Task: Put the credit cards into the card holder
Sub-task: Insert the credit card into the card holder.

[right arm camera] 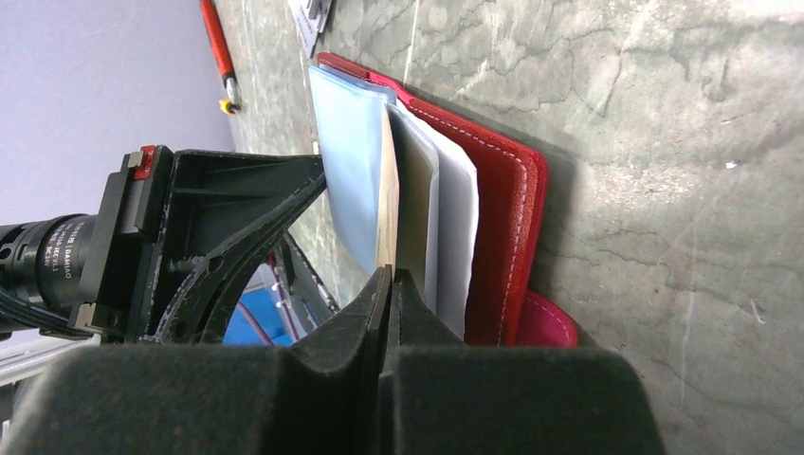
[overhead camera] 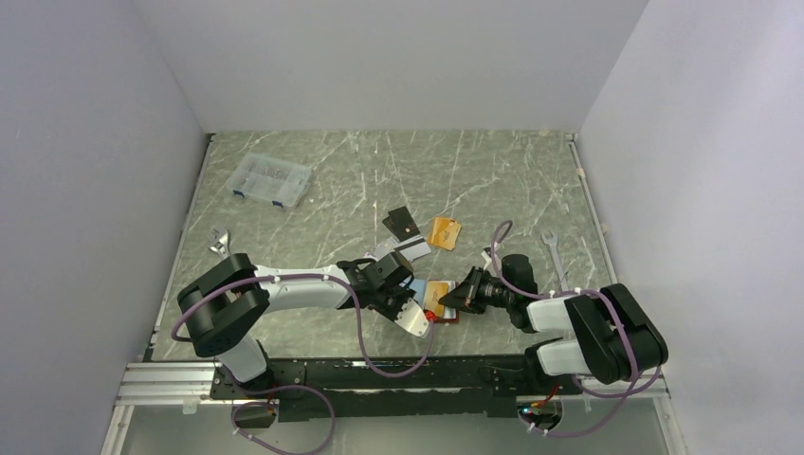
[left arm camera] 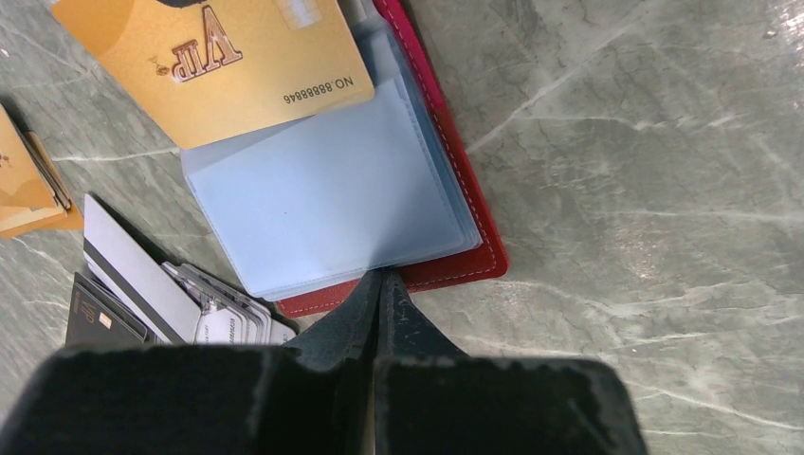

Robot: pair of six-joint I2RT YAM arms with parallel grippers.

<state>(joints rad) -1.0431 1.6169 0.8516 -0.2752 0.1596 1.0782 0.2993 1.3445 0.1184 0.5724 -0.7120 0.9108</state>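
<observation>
**Entry: card loading, gold card stage.** Clock directions are read on the top view, 12 pointing away from my bases.

1. Left gripper [left arm camera: 380, 284]: my fingers are pressed together, apparently nipping the free edge of the pale blue-clear plastic sleeves [left arm camera: 322, 190].
2. Right gripper [right arm camera: 389, 280]: my fingers are pressed together on the edge of a gold plastic credit card [right arm camera: 387, 190]. The card stands between 2 sleeve leaves.
3. Dark-red leather folding card holder [right arm camera: 502, 227]: it lies open on the grey-green marbled table [overhead camera: 493, 180], between my 2 grippers and near the bases. In the left wrist view much of the gold card's printed face shows beyond the sleeves, so I judge it not yet seated.
4. Loose stock, about 12 o'clock of the holder and apart from it:
   - 2 black plastic cards [overhead camera: 400, 223]
   - a small pile of more gold cards [overhead camera: 443, 232]
   - 1 grey-white card with a dark stripe [overhead camera: 410, 248]
5. Clear plastic compartment box [overhead camera: 272, 180]: 10 o'clock, well apart, not wanted.

**Step in hand:** feeding the gold card into a sleeve pocket.

**Next move calls for:** my right fingers to push the card squarely along the pocket mouth while my left holds the leaf. I should let go only once the card is seated. By my count more than 3 cards remain.
</observation>
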